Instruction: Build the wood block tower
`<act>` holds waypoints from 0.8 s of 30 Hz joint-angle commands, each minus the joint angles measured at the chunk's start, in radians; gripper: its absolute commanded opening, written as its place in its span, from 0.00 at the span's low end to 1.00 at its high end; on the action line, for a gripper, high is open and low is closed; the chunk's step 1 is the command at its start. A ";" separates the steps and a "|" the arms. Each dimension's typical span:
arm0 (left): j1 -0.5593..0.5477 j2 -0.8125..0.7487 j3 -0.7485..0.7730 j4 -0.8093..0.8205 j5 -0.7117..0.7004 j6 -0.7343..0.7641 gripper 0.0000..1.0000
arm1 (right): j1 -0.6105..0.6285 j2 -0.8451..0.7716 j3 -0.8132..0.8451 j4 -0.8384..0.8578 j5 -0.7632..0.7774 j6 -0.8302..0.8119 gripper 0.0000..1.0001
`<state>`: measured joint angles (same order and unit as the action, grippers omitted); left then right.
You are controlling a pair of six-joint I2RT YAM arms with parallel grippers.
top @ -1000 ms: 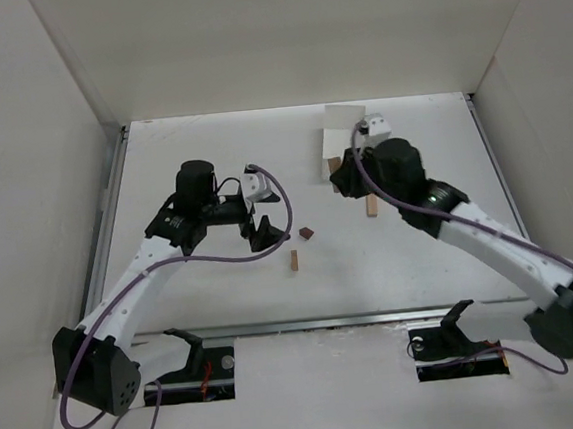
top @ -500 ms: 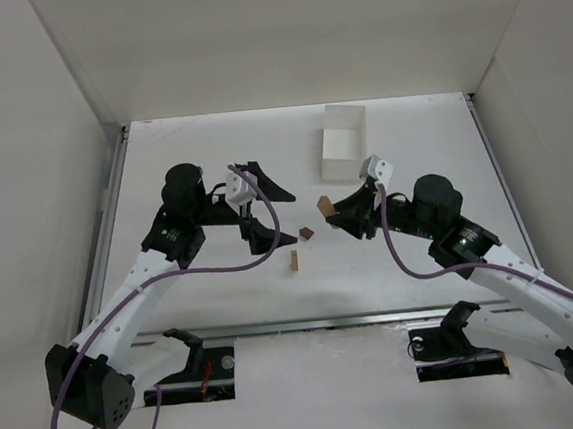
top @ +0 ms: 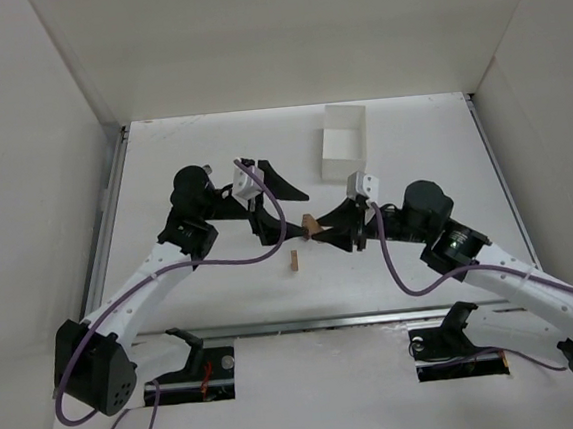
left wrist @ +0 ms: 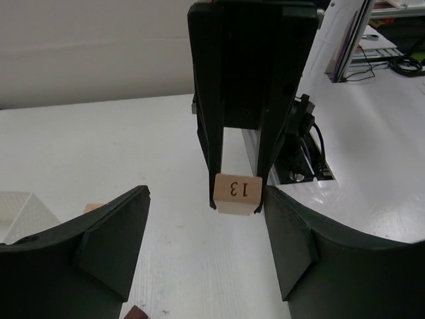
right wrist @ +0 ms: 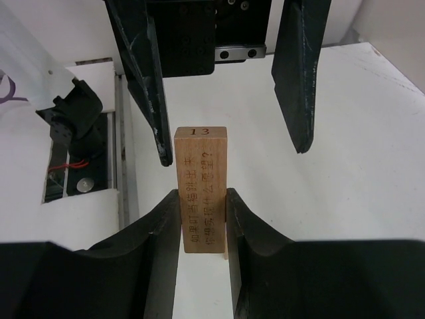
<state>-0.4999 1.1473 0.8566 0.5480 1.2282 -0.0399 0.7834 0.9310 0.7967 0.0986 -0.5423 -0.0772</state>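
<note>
The right gripper is clamped on a long, light tan block with 13 on its end, over the middle of the worktop, facing the left gripper, whose fingers are wide apart, with the left arm and right arm bent in toward each other.

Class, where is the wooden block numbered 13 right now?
Mid-table in the top view, the block is clamped in the right gripper, its numbered end facing the open left gripper.

Robotics lab cell, white enclosure walls, white table, bolted left arm, right arm, purple cable
</note>
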 commanded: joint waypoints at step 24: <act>-0.014 -0.023 -0.001 -0.078 0.042 0.078 0.00 | 0.019 0.060 0.010 0.086 0.057 -0.027 0.22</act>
<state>-0.5076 1.1473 0.8417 0.5064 1.2659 -0.0078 0.7937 0.9874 0.7963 0.1268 -0.5045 -0.1013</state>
